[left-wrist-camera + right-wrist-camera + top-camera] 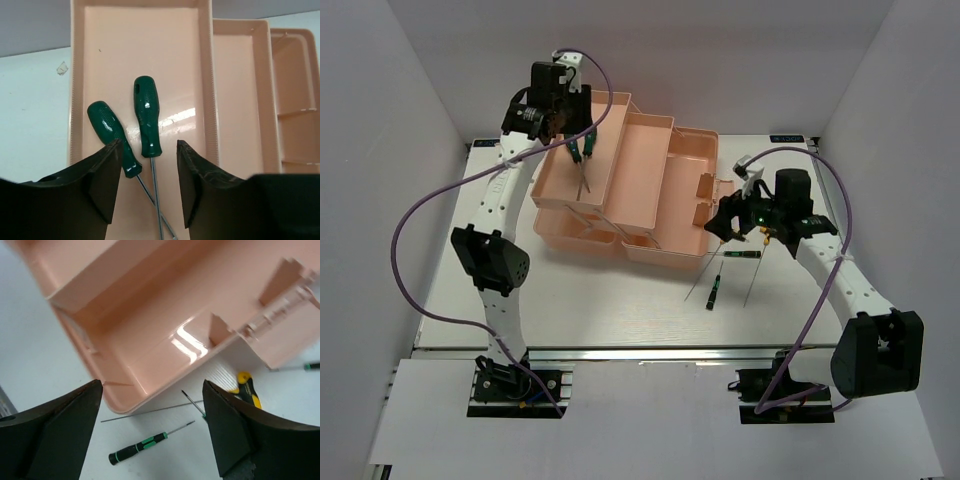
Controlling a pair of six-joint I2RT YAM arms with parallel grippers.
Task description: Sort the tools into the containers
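Observation:
The salmon-pink toolbox [650, 190] stands open, its trays fanned out. My left gripper [580, 140] hovers open over the far-left tray [100, 50]. Two dark green screwdrivers [146, 122] [111, 137] lie in that tray with their shafts crossed, below and between my fingers [107, 175]; I hold neither. My right gripper [723, 228] is open and empty above the table by the toolbox's front right corner [125, 390]. Below it lie a slim black-green screwdriver [137, 447], a bare thin shaft [150, 411] and a yellow-black screwdriver [248, 390], partly hidden by my right finger [235, 435].
More slim screwdrivers lie on the white table right of the toolbox: one upright in the top view [714, 290], one lying crosswise [745, 253], with long thin shafts [752, 285] beside them. White walls enclose the table on three sides. Purple cables loop from both arms.

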